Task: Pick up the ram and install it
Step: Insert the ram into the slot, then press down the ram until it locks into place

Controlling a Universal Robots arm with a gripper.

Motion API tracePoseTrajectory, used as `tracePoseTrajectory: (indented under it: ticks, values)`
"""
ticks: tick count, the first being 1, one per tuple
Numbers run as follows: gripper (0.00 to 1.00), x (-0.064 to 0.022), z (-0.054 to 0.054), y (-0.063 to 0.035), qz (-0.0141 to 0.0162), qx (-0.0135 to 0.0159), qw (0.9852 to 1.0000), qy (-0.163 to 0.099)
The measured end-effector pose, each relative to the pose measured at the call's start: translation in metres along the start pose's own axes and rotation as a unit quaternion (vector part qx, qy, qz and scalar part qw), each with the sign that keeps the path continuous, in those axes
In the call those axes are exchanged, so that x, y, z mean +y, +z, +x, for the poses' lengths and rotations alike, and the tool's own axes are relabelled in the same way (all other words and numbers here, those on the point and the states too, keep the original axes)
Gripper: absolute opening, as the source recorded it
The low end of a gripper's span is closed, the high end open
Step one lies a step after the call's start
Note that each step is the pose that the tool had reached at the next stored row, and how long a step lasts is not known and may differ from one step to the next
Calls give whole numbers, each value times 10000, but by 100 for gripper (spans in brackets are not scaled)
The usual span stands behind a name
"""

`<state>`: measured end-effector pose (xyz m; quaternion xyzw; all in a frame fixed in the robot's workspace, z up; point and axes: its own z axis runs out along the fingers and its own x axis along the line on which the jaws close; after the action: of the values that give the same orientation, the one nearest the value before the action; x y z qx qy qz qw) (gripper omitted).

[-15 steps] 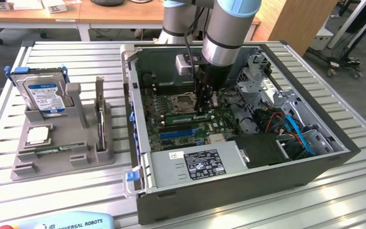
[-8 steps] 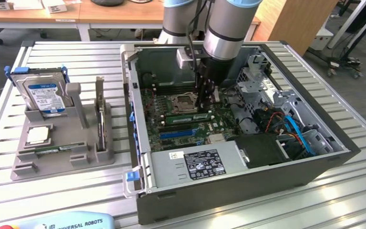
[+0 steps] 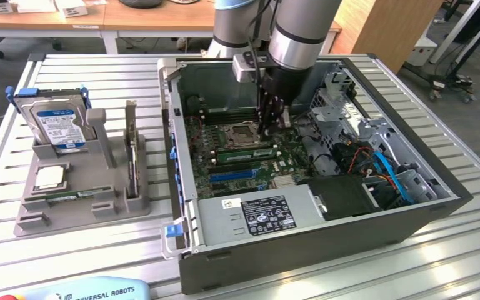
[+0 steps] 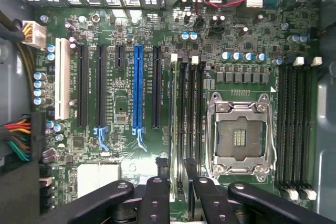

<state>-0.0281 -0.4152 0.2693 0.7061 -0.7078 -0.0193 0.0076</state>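
Okay, the step in hand reads as seating the ram in its slot. The gripper hangs inside the open case, low over the motherboard and just beside the empty CPU socket. The ram lies lengthwise along the slot row next to that socket. It sits directly under the gripper, which is over the stick's end toward the exterior view's right.

Clamped on it or merely around it? You cannot tell from these views, so don't assume a hold. Fully seated or only resting on the slot is also unclear.

To do it well:
- **Alignment:** Line up first. In the wrist view the slot row runs straight away from the gripper, so alignment looks fair.
- **Pressing:** Press straight down with no tilt. Because you are over one end, pushing there alone likely rocks the stick and lifts the other end.
- **Latches:** Check the white latches at the slot ends, since a latch in the way probably blocks seating.
- **Drift:** Keep sideways drift off. The bare socket contacts sit just beside the slots and look easy to damage.
- **Force:** Go gently, because the board probably flexes under a hard push.
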Motion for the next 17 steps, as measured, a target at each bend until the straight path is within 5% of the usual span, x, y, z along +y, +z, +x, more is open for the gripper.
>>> tracePoseTrajectory:
  ticks: [17]
  values:
    - [25,1,-1,-27,0,0,10000,0]
